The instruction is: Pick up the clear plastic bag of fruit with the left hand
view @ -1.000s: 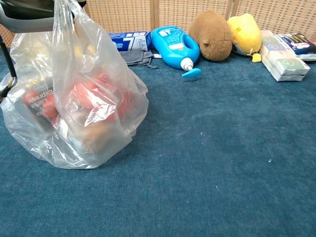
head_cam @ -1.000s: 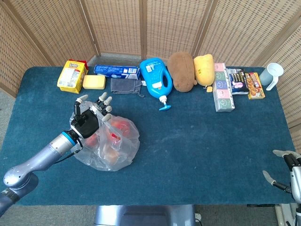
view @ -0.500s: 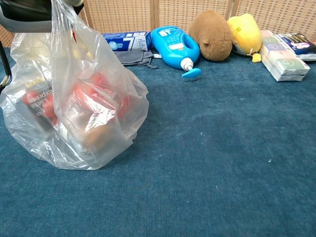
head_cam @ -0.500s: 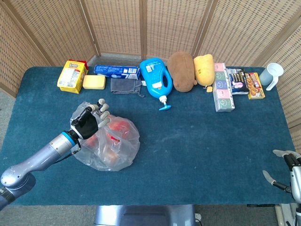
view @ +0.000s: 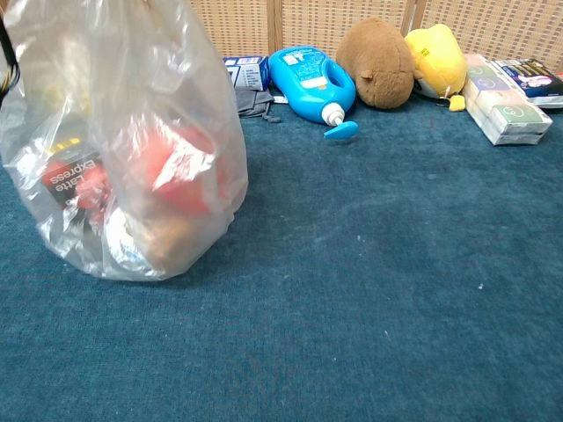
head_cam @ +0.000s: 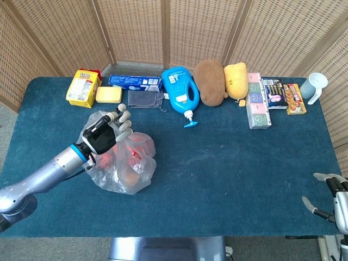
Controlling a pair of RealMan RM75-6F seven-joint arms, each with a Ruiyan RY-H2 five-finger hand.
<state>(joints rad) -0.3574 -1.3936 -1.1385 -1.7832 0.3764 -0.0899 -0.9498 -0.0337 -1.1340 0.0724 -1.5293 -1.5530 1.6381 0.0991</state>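
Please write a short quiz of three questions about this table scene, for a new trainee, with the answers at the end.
1. True or false: the left hand grips the top of the clear plastic bag of fruit.
2. Which thing lies directly beside the brown plush toy on its left in the head view? A) the blue detergent bottle B) the yellow box C) the grey cup
3. Fill in: the right hand is at the table's ____ corner in the head view.

Key: 1 true; 2 A; 3 lower right.

Left hand [head_cam: 107,132] closed, gathering the bag [head_cam: 126,163] upward.
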